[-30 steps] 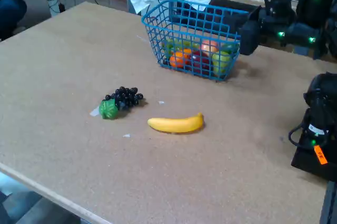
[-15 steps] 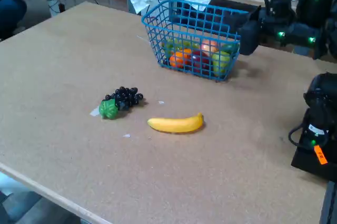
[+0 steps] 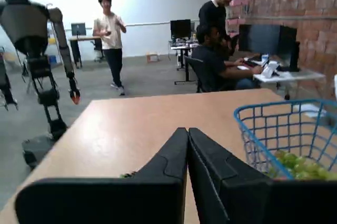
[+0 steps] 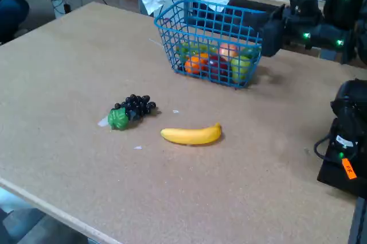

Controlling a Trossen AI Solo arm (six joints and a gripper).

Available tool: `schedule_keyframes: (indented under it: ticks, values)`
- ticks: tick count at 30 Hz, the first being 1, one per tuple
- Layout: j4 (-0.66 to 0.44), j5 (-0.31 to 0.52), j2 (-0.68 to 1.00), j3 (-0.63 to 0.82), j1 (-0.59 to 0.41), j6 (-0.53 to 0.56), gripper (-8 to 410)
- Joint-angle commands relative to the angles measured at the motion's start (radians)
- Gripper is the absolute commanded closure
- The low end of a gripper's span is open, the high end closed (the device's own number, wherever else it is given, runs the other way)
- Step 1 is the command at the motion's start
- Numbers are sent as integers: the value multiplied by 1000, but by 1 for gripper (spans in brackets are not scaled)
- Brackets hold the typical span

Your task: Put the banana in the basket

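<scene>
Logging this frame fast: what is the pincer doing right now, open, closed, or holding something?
Pincer: closed, fingers pressed together, holding nothing; the banana lies on the table, untouched.

Banana on table, basket behind, grapes left
</scene>
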Motion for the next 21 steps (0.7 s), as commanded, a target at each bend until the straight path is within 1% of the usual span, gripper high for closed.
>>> schedule_keyframes:
  ticks: [1,4,7,12,16,18,21]
  values:
    - [36,0,0,1,0,127,402]
    - [41,0,6,3,0,25,402]
    - [44,3,29,3,0,-34,402]
    - [34,6,148,35,0,-43,402]
    - [27,6,281,103,0,-49,402]
    - [-16,6,345,155,1,-56,402]
    - [-117,5,440,247,1,-97,402]
